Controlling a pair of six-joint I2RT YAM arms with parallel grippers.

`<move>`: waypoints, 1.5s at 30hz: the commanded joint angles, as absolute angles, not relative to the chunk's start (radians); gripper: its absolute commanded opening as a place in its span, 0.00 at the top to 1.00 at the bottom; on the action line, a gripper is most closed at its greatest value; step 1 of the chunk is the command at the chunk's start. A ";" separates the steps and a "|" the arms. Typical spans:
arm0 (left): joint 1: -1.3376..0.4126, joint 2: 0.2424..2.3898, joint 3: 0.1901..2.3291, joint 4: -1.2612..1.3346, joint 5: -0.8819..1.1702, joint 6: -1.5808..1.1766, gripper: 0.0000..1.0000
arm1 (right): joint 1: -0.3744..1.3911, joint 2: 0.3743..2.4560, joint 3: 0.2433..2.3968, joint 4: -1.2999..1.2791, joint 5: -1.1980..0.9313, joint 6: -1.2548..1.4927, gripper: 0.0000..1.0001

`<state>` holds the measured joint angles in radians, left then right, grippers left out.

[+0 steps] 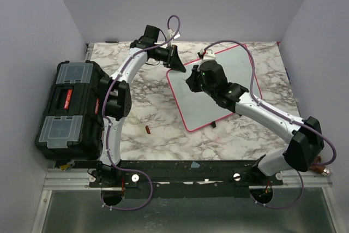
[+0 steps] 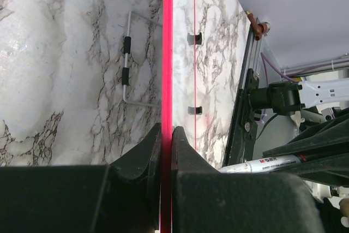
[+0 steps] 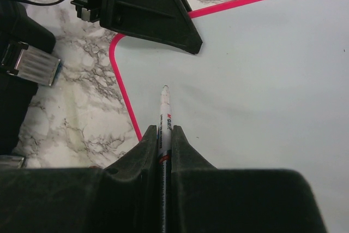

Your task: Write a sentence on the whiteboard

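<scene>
The whiteboard (image 1: 192,105), glossy white with a pink-red rim, lies at an angle on the marble table. My left gripper (image 1: 175,63) is shut on its far-left rim; in the left wrist view the rim (image 2: 167,53) runs edge-on between the left gripper (image 2: 167,129) jaws. My right gripper (image 3: 164,130) is shut on a white marker (image 3: 164,112). The marker's tip points at the board (image 3: 262,80) near its left corner; whether it touches I cannot tell. No sentence shows on the board's visible surface.
A black toolbox (image 1: 68,107) stands at the table's left edge. A small red-brown piece (image 1: 148,130) lies on the marble to the left of the board. A wire stand (image 2: 128,64) shows beneath the board. Walls close in on three sides.
</scene>
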<state>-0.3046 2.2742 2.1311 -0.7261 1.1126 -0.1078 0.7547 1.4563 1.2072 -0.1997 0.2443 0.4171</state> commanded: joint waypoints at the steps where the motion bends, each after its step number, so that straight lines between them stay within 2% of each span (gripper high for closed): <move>1: -0.315 2.256 2.108 -0.669 1.069 0.005 1.00 | 0.765 1.492 1.256 -0.157 0.310 0.403 0.99; 16: -0.313 2.254 2.103 -0.666 1.086 0.005 1.00 | 0.776 1.587 1.307 -0.168 0.361 0.393 0.99; 45: -0.310 2.258 2.100 -0.661 1.098 0.005 1.00 | 0.804 1.615 1.266 -0.203 0.266 0.401 0.99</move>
<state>-0.2993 2.2742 2.1162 -0.7101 1.1233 -0.1116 0.7910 1.5917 1.2854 -0.1738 0.2905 0.3996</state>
